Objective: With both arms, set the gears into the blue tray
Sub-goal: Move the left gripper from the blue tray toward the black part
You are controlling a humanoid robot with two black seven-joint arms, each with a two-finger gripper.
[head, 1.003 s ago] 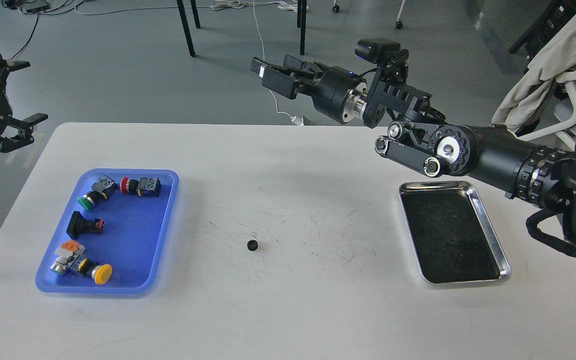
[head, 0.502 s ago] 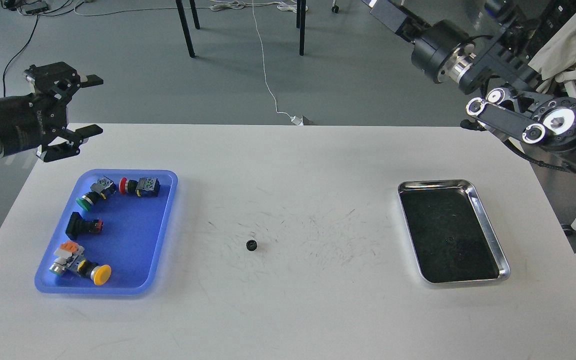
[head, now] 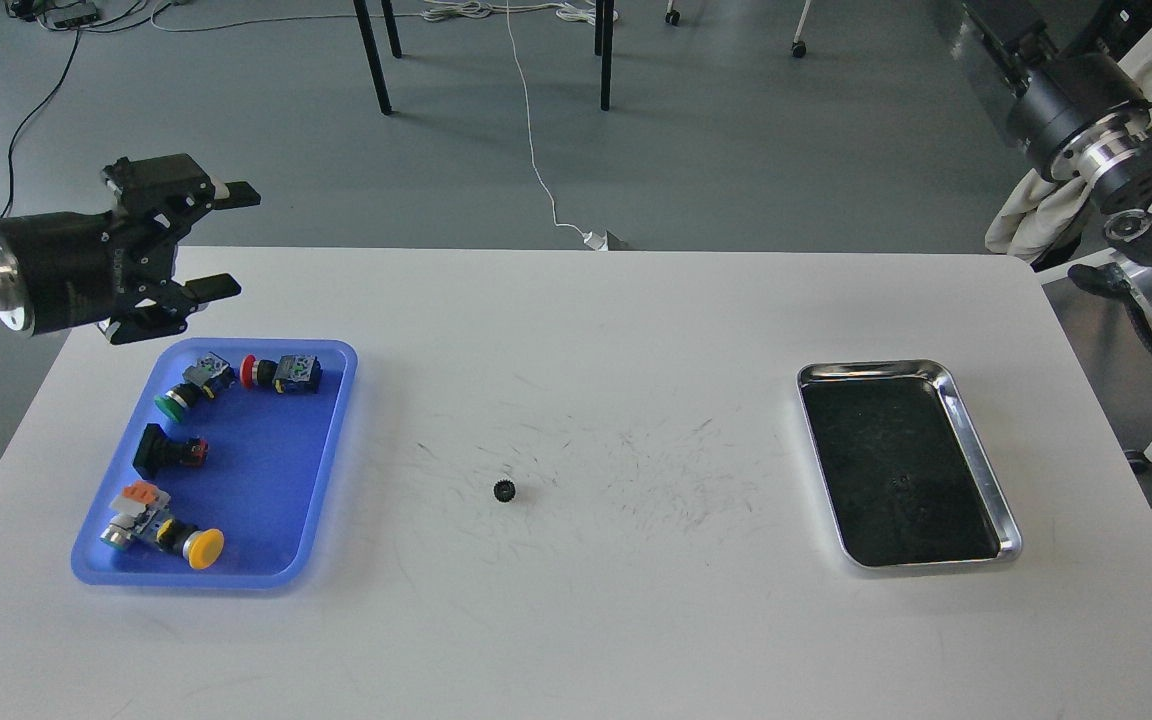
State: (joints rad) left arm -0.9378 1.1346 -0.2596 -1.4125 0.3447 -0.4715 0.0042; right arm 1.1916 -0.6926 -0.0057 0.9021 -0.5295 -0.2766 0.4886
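A single small black gear point(head: 505, 490) lies on the white table, a little left of centre and right of the blue tray point(head: 271, 480). The tray sits at the left. My left gripper point(head: 242, 239) hovers open and empty above the table's far left edge, just behind the tray's far end, its fingers pointing right. My right arm point(head: 1076, 110) rises at the top right corner. Its gripper end reaches the top edge, so the fingers are partly out of view.
Several coloured push-button switches point(head: 186, 390) lie in the blue tray. A shiny silver tray with a dark bottom point(head: 981, 450) stands at the right, with a faint small round shape on its floor, too dim to identify. Chair legs and cables are beyond the table.
My left gripper moved right and forward into view, toward the tray's far end, still open. My right arm swung up and to the right, taking its fingertips to the top edge of the frame.
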